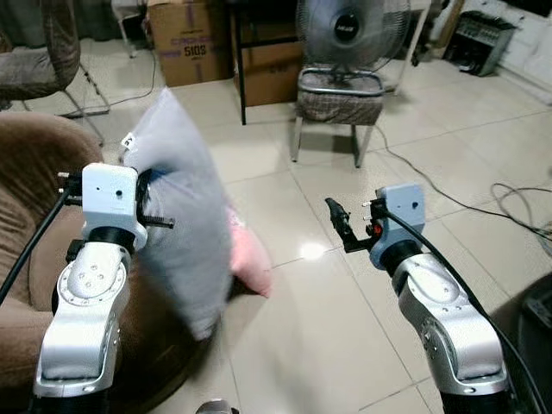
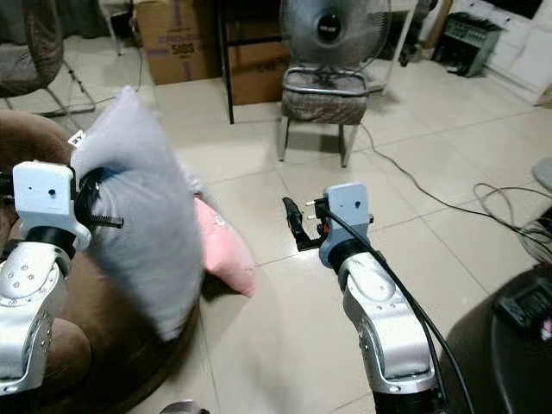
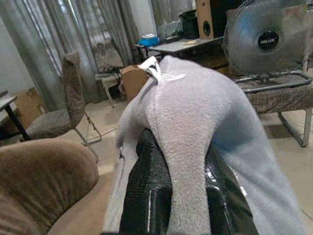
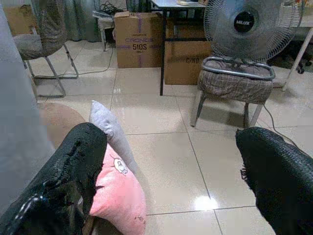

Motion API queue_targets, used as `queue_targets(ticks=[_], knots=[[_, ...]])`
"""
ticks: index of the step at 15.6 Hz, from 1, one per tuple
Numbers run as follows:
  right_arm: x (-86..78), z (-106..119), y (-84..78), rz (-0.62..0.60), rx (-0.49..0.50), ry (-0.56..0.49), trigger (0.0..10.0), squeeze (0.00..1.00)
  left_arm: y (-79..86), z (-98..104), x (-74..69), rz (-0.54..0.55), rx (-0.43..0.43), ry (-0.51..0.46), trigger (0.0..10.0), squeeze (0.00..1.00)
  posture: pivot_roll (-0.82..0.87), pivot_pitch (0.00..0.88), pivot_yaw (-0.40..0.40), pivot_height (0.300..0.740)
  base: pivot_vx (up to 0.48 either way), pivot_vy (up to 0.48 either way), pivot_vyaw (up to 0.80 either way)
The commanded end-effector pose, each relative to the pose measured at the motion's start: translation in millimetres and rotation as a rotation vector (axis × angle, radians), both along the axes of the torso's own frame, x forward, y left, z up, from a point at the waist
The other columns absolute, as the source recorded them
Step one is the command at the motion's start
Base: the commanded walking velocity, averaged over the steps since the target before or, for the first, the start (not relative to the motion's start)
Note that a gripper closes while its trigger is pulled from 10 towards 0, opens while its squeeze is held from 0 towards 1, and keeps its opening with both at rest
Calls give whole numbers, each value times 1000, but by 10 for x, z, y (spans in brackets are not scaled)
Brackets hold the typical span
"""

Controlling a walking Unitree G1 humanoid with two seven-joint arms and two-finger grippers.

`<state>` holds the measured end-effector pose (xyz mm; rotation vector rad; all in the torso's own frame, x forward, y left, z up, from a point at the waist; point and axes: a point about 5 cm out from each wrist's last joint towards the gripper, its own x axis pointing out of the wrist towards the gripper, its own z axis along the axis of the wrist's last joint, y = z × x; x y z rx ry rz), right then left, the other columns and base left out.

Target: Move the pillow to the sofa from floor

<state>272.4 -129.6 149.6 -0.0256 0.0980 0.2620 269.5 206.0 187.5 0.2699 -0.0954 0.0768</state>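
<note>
My left gripper (image 3: 176, 196) pinches the grey pillow (image 1: 177, 216); right gripper (image 4: 171, 171) is spread, idle. I'd swing left, release well over the sofa (image 1: 34, 172).

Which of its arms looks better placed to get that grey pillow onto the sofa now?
Probably the left. The left gripper is already shut on the grey pillow, holding it up beside the brown sofa. The right gripper is open, holds nothing, and sits over the floor tiles, away from the sofa.

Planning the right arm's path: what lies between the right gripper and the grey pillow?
A pink pillow on the floor, seen in the eye views, between the right gripper and the grey pillow.
</note>
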Motion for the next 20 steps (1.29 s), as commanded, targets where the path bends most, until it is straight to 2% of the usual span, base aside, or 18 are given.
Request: queue_targets(ticks=[1,3,7,13,20], knots=[[-10,13,38,31,24,-6,10000,0,-8,130,7,-1,24,-70,10000,0,-36,0,24,740,0,0,800],[-35,-4,86,58,24,-2,10000,0,2,128,12,-5,23,-69,10000,0,-32,0,20,740,0,0,800],[11,7,52,50,16,-10,10000,0,-22,153,41,-19,3,-78,10000,0,-24,0,12,740,0,0,800],[51,7,13,46,-10,-16,10000,0,-51,131,66,-25,-2,-66,10000,0,-24,0,13,740,279,0,800],[74,-25,9,48,-27,-9,10000,0,-52,122,77,-23,1,-60,10000,0,-7,0,1,740,305,0,0]])
